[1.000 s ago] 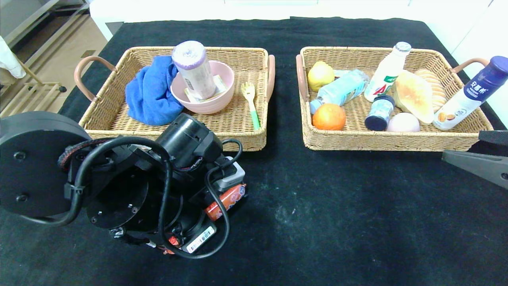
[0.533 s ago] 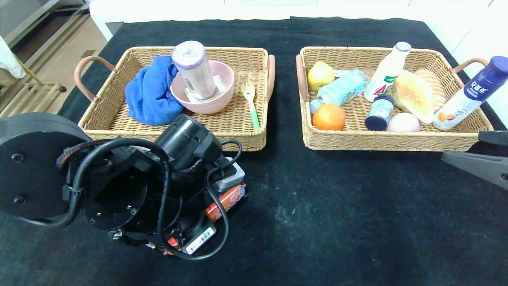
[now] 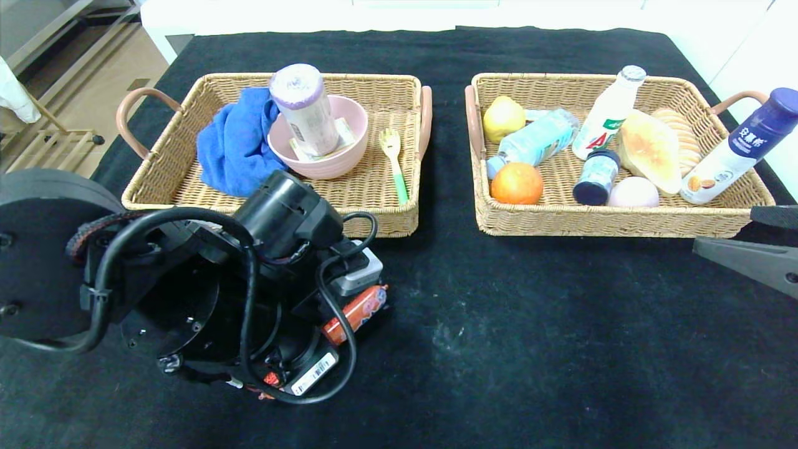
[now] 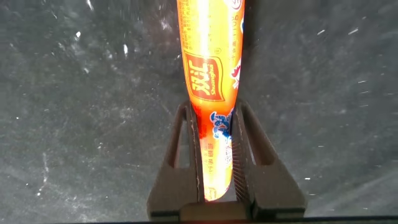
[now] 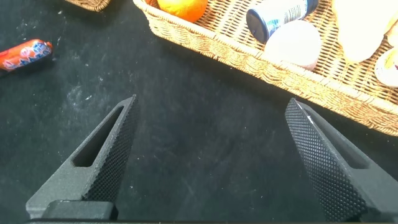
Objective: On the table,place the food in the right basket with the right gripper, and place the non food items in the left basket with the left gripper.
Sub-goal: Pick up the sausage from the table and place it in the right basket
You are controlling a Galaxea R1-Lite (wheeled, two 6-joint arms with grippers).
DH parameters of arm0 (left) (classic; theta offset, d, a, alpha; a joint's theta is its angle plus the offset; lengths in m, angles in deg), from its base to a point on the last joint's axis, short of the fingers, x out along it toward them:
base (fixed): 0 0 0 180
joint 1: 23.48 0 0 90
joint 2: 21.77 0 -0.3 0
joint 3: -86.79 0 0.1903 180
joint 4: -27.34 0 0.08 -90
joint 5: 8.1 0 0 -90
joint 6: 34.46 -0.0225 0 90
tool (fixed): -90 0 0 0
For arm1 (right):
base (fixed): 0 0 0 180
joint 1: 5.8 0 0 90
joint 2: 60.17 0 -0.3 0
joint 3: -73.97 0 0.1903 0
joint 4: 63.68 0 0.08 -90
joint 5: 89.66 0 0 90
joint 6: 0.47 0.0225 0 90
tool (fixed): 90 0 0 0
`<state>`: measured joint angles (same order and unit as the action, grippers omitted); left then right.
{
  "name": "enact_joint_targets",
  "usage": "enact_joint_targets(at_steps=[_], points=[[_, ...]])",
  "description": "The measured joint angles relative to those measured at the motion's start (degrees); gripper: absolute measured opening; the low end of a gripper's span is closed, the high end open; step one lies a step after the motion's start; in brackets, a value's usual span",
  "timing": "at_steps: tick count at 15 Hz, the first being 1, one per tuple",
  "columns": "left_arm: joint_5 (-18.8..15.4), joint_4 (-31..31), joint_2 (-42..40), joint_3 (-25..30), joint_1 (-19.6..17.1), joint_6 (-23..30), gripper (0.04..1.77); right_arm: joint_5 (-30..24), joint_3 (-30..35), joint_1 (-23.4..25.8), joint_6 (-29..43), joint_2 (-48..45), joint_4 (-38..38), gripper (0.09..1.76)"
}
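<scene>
Sausage (image 4: 211,93) in an orange-red wrapper printed "Shuanghui" (with Chinese characters beside it) lies on the black tabletop (image 3: 530,324) near its front-left part, just before the left basket (image 3: 374,212). Left gripper (image 4: 214,155) is clamped around its middle. Right gripper (image 5: 211,155) hovers with fingers wide apart before the right basket (image 3: 561,218).
</scene>
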<state>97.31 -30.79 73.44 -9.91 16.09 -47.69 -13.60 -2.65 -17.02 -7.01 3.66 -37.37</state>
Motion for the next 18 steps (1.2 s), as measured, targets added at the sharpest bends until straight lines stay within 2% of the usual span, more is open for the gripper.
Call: enact_joint_targets(at_steps=[3, 7, 9, 14, 18], points=[[-3.9, 0.1, -0.7, -2.5, 0.6, 3.2, 0.35, 0.0, -0.1, 0.0, 0.0, -0.1, 0.0, 1.71], [-7.9, 0.1, -0.4, -8.3, 3.0, 10.3, 0.35, 0.0, -0.2, 0.1, 0.0, -0.3, 0.0, 1.71], [-9.0, 0.7, 0.2, -11.3, 4.0, 12.7, 0.35, 0.0, -0.2, 0.0, 0.0, -0.3, 0.0, 1.71], [-9.3, 13.6, 2.0, -13.2, 5.4, 16.6, 0.35, 0.0, -0.1, 0.0, 0.0, -0.4, 0.0, 1.71], [-9.0, 21.2, 3.8, -14.6, 6.1, 17.0, 0.35, 0.1, -0.1, 0.0, 0.0, -0.4, 0.0, 1.71]])
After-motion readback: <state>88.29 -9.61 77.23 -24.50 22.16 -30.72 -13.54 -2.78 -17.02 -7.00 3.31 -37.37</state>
